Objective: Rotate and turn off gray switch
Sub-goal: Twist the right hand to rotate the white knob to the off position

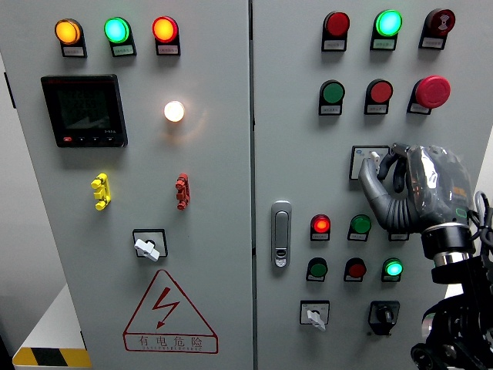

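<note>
Right hand (400, 185) grips gray switch (371, 160) (panel's right edge near).

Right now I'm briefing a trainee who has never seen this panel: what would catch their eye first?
Probably the robot's right hand, its fingers curled on the gray switch at mid right. Next, the glowing white lamp and the orange, green and red indicator lights at upper left. Then the red triangular warning sign at the bottom.

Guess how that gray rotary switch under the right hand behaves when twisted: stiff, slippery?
The gray switch is panel-mounted on a square plate, so it should turn in place rather than shift. Its knob looks small, smooth plastic, so the right hand, fingers curled around it, may slip. Probably clicks between positions; unconfirmed.
</note>
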{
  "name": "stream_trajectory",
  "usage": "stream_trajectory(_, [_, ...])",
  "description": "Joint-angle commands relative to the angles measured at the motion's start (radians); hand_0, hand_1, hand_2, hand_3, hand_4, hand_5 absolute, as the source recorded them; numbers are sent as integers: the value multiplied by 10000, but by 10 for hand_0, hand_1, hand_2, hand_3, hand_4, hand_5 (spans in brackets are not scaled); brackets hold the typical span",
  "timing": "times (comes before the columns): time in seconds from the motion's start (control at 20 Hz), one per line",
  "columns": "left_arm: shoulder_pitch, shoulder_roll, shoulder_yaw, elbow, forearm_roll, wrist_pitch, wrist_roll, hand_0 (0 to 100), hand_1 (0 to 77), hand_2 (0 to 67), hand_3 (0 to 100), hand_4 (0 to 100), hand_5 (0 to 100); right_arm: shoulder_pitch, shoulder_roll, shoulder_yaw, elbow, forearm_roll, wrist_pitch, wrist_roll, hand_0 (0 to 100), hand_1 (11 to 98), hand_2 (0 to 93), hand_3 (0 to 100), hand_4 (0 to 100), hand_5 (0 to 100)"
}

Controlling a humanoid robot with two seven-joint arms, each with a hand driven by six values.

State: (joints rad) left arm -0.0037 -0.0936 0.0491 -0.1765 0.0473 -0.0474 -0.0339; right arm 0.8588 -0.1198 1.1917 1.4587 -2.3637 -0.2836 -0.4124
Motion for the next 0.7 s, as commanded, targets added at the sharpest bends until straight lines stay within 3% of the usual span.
stream_trajectory(0.0, [6,0,0,1,3,-2,2,0,0,101,207,121,127,2,1,-14,1,13,-2,-3,790,325,728,1000,991,1000])
stream_trajectory(0.2, [7,0,0,1,3,-2,2,0,0,101,207,121,127,-44,1,-14,32,-2,-93,13,818,298,730,1000,990,1000])
stream_trajectory(0.3, [-9,0,0,1,3,-2,2,0,0,101,207,121,127,-59,-29,2,47,13,-201,13,806,271,714,1000,988,1000])
stream_trajectory(0.35, [6,0,0,1,3,-2,2,0,0,101,207,121,127,-74,-60,2,62,-2,-232,13,788,272,681,1000,973,1000])
stream_trajectory(0.45, [7,0,0,1,3,-2,-13,0,0,101,207,121,127,-136,-243,2,123,13,-293,13,700,279,651,997,950,1000])
stream_trajectory(0.55, [7,0,0,1,-12,-2,2,0,0,101,207,121,127,-151,-290,2,154,-2,-491,13,592,304,641,992,916,1000])
stream_trajectory(0.65, [7,0,0,1,3,-2,-13,0,0,101,207,121,127,-182,-321,2,231,13,-661,13,557,315,632,982,855,1000])
